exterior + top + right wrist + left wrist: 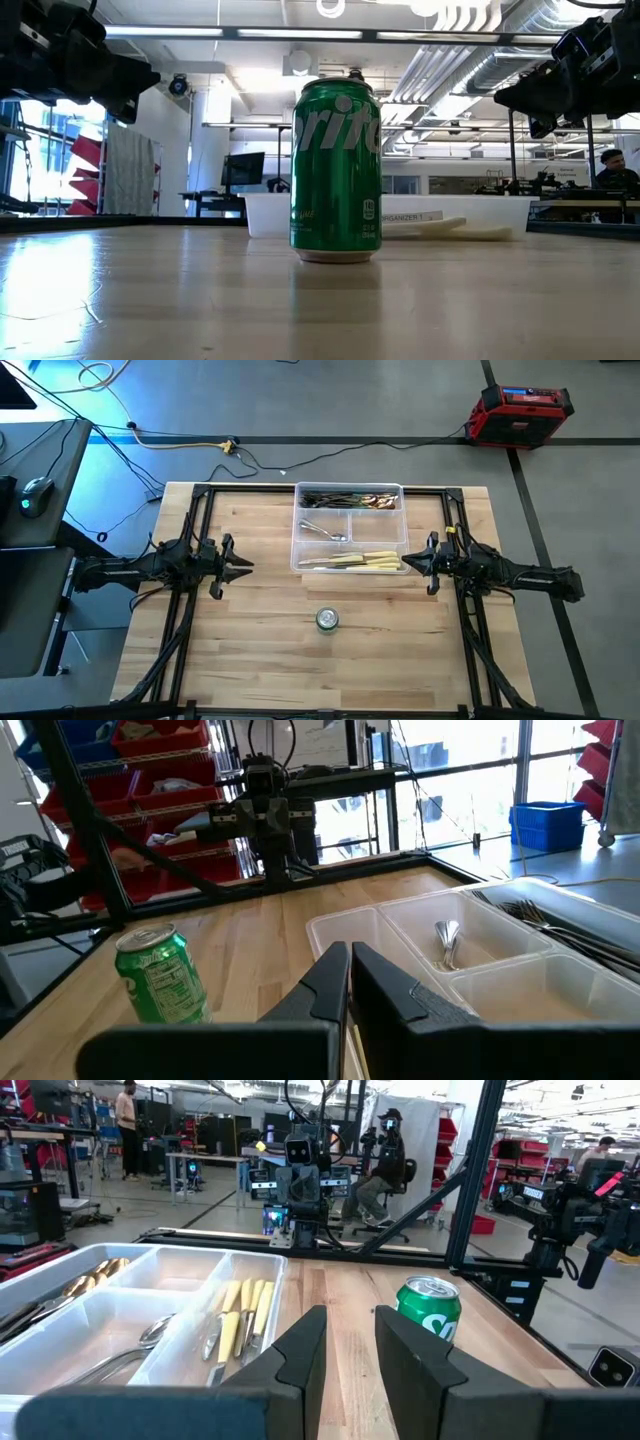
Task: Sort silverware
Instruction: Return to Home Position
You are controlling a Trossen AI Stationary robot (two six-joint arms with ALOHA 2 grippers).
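Observation:
The silverware lies in a clear divided tray [297, 550] at the table's far middle. Dark forks and gold-coloured pieces [350, 498] fill the far compartment, shiny spoons [325, 531] a middle one, and cream-handled knives [360, 562] the near one. My left gripper [350, 1320] hangs level over the table, left of the tray; it is open a little, with nothing between its fingers. My right gripper [349, 952] is shut and empty, pointing level beside the tray's near right corner. The wrist views show the knives [240, 1315], a spoon [446, 942] and forks [540, 920].
A green soda can [327, 620] stands upright on the wood in front of the tray, midway between both arms; it also shows in the low view as the can [336, 172]. Black frame rails [200, 530] run along the table's left, right and far sides. People are in the room behind.

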